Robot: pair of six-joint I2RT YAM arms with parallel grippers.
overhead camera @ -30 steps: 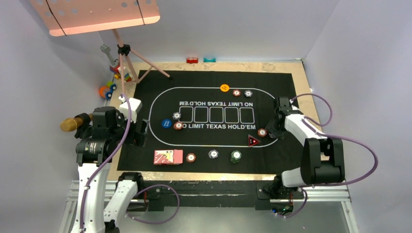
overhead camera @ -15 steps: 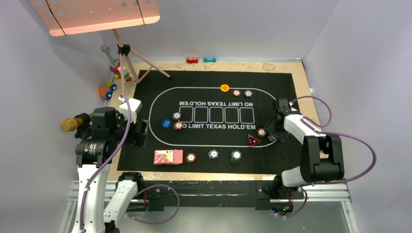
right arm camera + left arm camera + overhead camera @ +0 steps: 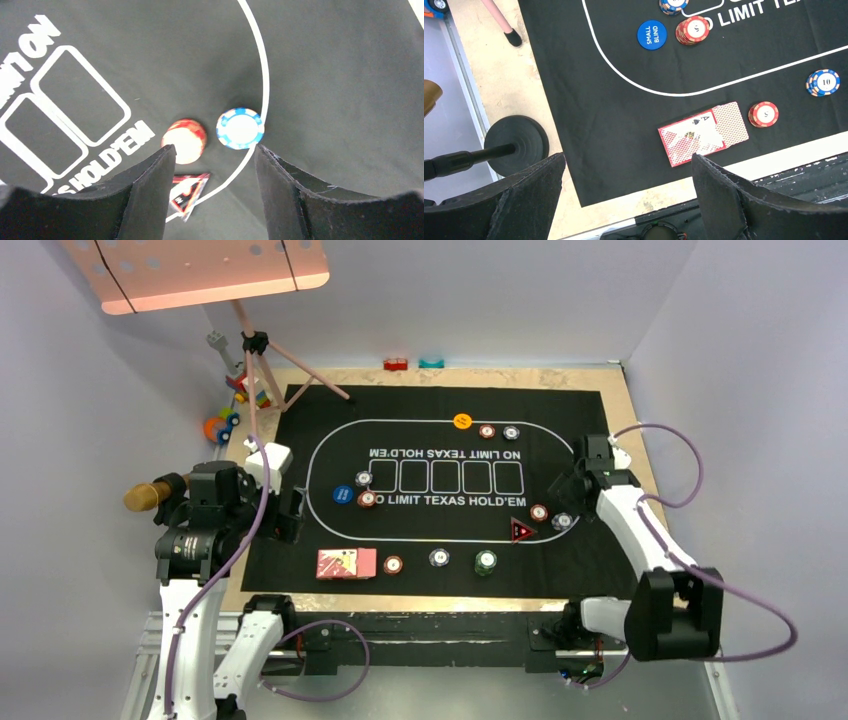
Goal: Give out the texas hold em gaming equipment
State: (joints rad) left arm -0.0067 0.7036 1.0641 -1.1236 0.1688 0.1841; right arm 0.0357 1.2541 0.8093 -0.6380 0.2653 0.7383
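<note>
While both arms stand off the mat, the risks lie in what sits close together. Nearest the bases, the red-backed playing cards (image 3: 702, 132) lie splayed at the mat's near edge, a red chip stack (image 3: 763, 114) just beside them; a careless pinch there would likely fan the deck further or knock the stack over. The left gripper (image 3: 626, 197) hangs above this corner, jaws spread wide, holding nothing. Further out on the right, the right gripper (image 3: 212, 192) is parted and empty above a blue-white chip stack (image 3: 240, 128) resting on the white oval line, a red chip stack (image 3: 184, 140) near it and the triangular marker (image 3: 187, 191) just nearer. Descending between them could topple either stack. Farthest, the orange button (image 3: 462, 421) lies undisturbed.
</note>
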